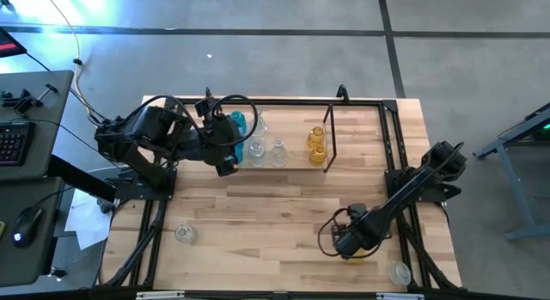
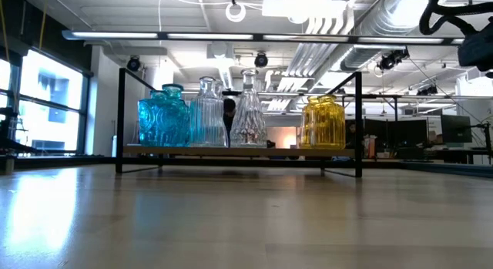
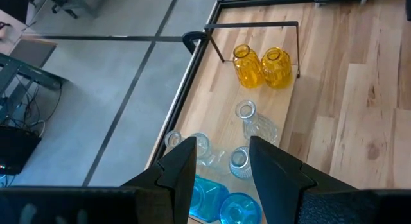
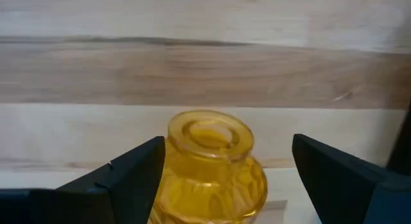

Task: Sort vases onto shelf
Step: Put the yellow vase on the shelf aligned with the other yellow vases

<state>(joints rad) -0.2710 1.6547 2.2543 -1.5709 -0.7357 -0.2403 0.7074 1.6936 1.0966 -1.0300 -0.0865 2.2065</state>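
The shelf [image 1: 331, 132] stands at the table's far middle. On its floor stand two blue vases [image 2: 163, 115] at the left, several clear vases [image 2: 248, 115] in the middle and two yellow vases [image 3: 262, 67] at the right. My left gripper [image 3: 221, 166] hovers open above the shelf's left end, with nothing between its fingers. At the table's near right, my right gripper [image 4: 228, 144] points down, open. Its fingers stand on either side of a yellow vase [image 4: 212, 163] that stands upright on the table. I cannot see them touching it.
A clear vase [image 1: 183, 234] stands on the table at the near left, and another clear vase [image 1: 398, 272] at the near right corner. A black frame [image 1: 391, 145] edges the table. Bare wood lies between the shelf and the near edge.
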